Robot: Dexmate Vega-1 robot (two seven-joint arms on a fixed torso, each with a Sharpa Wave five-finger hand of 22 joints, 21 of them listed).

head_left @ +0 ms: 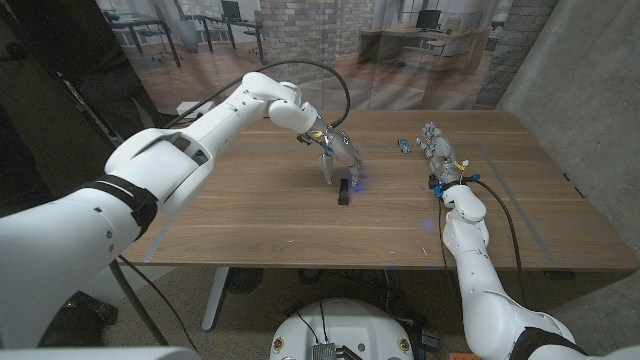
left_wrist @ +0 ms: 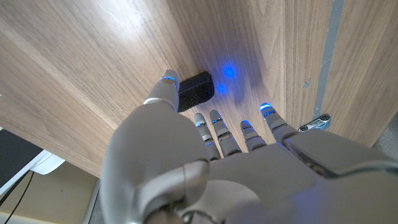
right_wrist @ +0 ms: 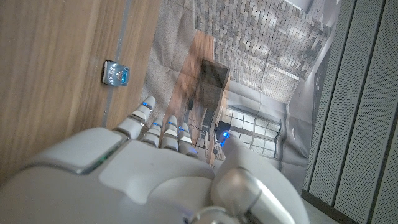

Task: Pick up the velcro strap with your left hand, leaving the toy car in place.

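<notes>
Two hands over the wooden table (head_left: 250, 215) here. Going from the near edge outward: the right hand (head_left: 438, 152) sits at about 3 o'clock from the table's middle, fingers stretched out straight and apart, holding nothing; the right wrist view shows the same, fingers (right_wrist: 163, 132) extended past the table's edge line. A bit further in, near the centre, the velcro strap (head_left: 343, 190) lies on the wood, a small dark block. The left hand (head_left: 340, 155) is directly over it, at roughly 12 o'clock from the strap, fingers pointing down toward it. In the left wrist view the thumb tip is just above and beside the end of the strap (left_wrist: 194, 90) while the other fingers (left_wrist: 231, 138) are spread and off it, so it's not touching or gripping, and the strap is flat on the table. Blue glow spots show on the wood beside it. Further back, around 1 o'clock from the strap and just beside the right hand's fingertips, is the little toy car (head_left: 403, 146).
</notes>
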